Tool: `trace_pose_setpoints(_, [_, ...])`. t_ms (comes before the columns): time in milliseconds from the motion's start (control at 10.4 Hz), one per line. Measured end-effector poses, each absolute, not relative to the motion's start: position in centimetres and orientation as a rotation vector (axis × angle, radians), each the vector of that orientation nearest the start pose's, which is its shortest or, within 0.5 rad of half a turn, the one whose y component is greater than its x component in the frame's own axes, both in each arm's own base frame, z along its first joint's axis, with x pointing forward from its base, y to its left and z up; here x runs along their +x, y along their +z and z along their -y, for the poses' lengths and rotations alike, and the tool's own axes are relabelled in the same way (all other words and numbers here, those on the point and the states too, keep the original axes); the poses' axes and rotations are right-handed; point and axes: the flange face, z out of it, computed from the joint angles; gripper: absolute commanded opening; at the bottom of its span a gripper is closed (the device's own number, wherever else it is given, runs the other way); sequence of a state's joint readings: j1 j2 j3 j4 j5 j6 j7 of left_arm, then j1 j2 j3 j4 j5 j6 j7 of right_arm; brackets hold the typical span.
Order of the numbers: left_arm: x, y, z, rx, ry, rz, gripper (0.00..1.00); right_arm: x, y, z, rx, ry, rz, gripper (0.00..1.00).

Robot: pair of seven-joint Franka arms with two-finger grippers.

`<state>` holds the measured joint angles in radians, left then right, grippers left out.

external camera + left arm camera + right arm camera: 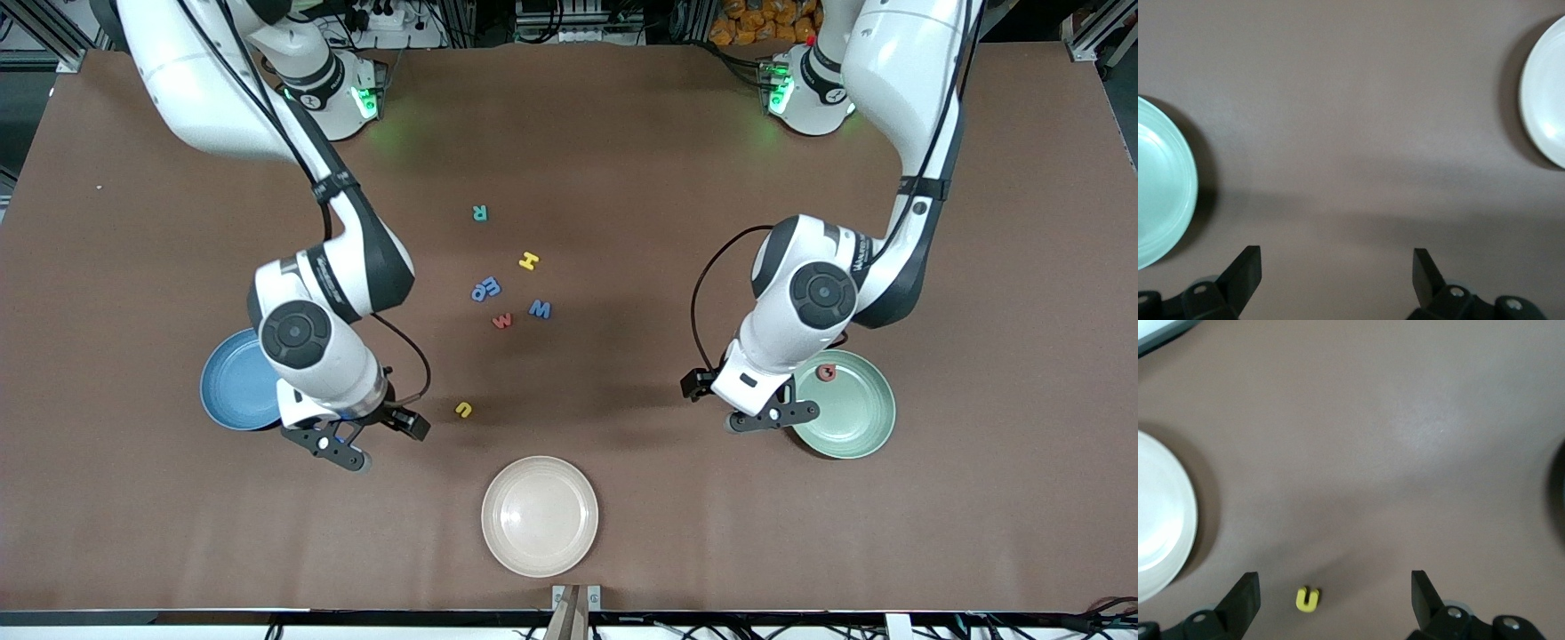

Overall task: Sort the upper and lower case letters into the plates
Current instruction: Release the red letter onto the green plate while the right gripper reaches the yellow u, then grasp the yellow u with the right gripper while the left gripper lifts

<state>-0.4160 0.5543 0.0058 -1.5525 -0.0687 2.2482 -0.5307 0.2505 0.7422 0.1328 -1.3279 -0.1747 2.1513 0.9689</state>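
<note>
Right gripper (360,442): hangs over bare table between the round sky-blue matte plate (233,384) and the small yellow chunky letter u (463,409); fingers spread wide, nothing between them; probably lined up to go for that u, which shows just off one fingertip in the right wrist view (1307,599).

Left gripper (772,415): hovers at the rim of the round pale mint-green matte plate (849,413), over the table just beside it; fingers wide apart and empty; reads as a release already made.

Mint plate contents: one small red letter (827,372), lying near the rim on the side toward the robot bases.

Blue plate contents: mostly in view, only its edge hidden under the right arm; no letter visible on the exposed part.

Loose letters: teal R (479,212), yellow H (529,260), blue pair touching each other (485,289), red w (502,321) and blue W (540,309), clustered mid-table, farther from the front camera than the u.

Cream-beige round plate (540,516): nearest the front camera, empty, likely no part of the sort.

Progress: early, by judgement; one letter plated, most still loose.

Surface: flat brown matte tabletop (978,267), faint shadows under both arms.

Room: cables, metal framing and orange items along the base edge of the table.
</note>
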Motion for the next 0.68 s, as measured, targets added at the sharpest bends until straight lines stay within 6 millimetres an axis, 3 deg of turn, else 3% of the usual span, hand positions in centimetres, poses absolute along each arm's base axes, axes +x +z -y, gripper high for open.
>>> trace_pose_setpoints(289, [65.5, 37.7, 27.3, -3.251, -0.24, 0.287, 1.0, 70.8, 25.4, -26.6, -2.866, -0.201, -1.091, 1.0])
trace_pose_setpoints(482, [65.7, 39.1, 26.3, -3.253, -0.262, 0.309, 1.0, 69.9, 22.7, -28.8, -2.87, -0.169, -1.104, 1.0])
trace_pose_setpoints(675, [65.7, 39.6, 26.1, -3.254, -0.27, 0.313, 1.0, 68.9, 21.3, -30.5, -2.89, -0.145, -1.082, 1.0])
